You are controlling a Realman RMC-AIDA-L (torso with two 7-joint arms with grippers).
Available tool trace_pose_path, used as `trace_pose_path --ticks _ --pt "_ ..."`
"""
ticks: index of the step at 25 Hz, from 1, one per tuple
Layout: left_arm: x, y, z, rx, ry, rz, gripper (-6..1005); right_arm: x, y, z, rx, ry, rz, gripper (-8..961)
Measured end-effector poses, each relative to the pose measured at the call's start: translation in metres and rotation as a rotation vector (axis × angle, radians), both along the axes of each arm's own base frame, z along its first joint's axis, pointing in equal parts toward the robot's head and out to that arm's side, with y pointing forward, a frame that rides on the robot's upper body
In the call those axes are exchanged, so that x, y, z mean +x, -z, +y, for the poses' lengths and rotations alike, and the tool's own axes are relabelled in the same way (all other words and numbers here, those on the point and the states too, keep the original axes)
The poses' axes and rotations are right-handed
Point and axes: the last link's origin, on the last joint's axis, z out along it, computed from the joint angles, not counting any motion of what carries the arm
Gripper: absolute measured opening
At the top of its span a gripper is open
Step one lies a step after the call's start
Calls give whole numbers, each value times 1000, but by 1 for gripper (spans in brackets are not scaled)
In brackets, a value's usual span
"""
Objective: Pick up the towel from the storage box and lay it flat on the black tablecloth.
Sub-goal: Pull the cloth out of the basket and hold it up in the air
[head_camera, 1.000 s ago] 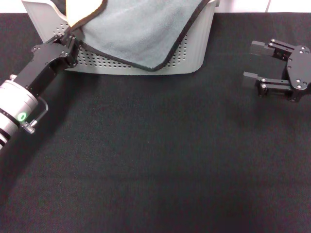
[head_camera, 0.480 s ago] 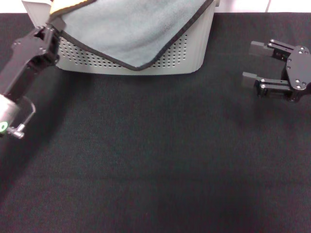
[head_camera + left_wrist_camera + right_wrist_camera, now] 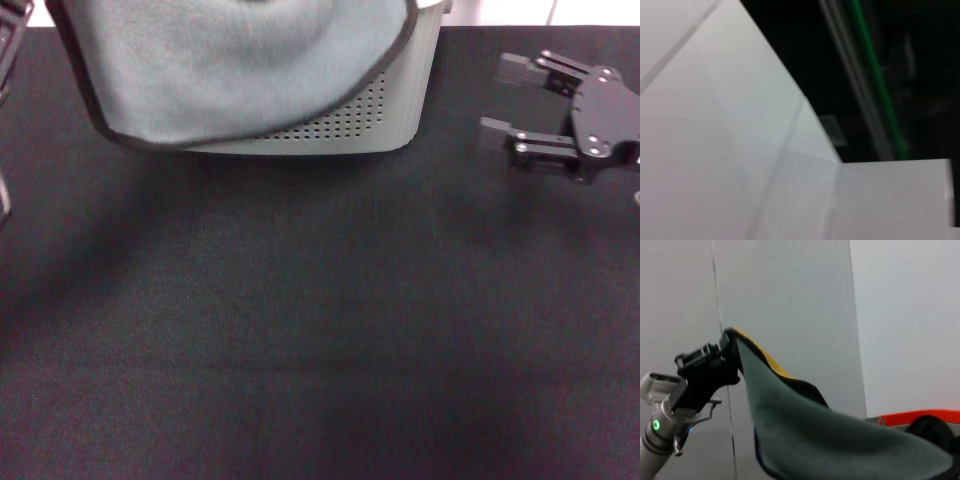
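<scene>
1. Since a second ago the left arm has climbed out of the head view, leaving only a dark sliver at the upper left edge, and the towel (image 3: 240,70) has risen with it, now hanging over most of the front wall of the storage box (image 3: 395,125).
2. Over the same second the right gripper (image 3: 495,98) has shifted slightly up and toward the box; its two fingers stand spread apart with nothing between them, hovering over the black tablecloth (image 3: 320,330) to the right of the box.
3. Seen from the right wrist, the left gripper (image 3: 726,342) is raised and clamped on one corner of the towel, whose grey-green face drapes down from it with a strip of yellow-orange reverse showing at the top.
4. No writing or label can be read on any surface; the towel covers much of the box's dotted wall.
5. Count: one towel, one box, one tablecloth, two grippers.
6. From the left wrist, only blurred pale panels and a green line show.
</scene>
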Motion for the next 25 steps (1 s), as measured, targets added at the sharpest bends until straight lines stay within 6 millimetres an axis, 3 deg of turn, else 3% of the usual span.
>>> trace_pose_path --ticks 5,12,18,25 --pt "33 -7 12 -115 176 34 16 -18 10 7 2 -51 -23 859" --pt "79 -20 24 -234 392 94 16 -27 19 6 -17 -113 -55 859" --pt "93 -29 35 -269 440 119 16 -31 22 1 -26 -152 -60 859" --pt "88 -18 34 -304 421 184 16 -55 11 8 45 -243 11 858"
